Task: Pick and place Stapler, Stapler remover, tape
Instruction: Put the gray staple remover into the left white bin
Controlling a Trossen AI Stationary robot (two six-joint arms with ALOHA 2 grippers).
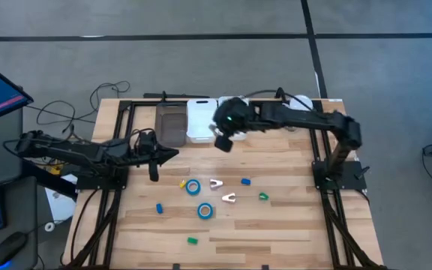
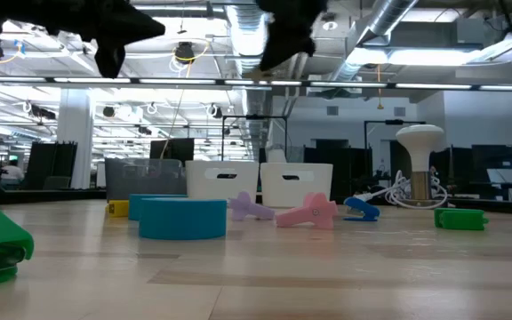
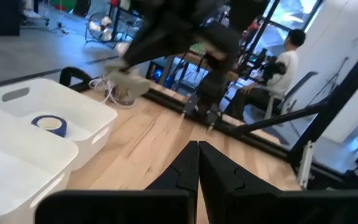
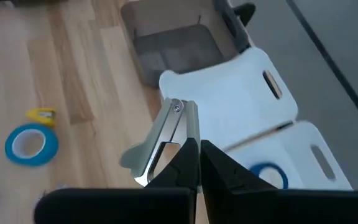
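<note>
White bin [image 4: 303,149] holds blue tape [image 4: 267,175]; right gripper [image 4: 197,149] pinches staple remover [image 4: 160,140]; left jaws pressed together.

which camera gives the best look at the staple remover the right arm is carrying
The right wrist view: the silvery staple remover hangs pinched in the right gripper above the middle white bin. The high view shows only a small pale shape at the gripper; the low and left wrist views don't clearly show it.

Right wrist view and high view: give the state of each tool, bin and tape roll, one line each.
Right tool: shut on staple remover, over a white bin.
Left tool: shut, empty.
Other white bin: holds one tape roll.
Grey bin: nothing seen inside.
Two tape rolls: lying flat on the table.
</note>
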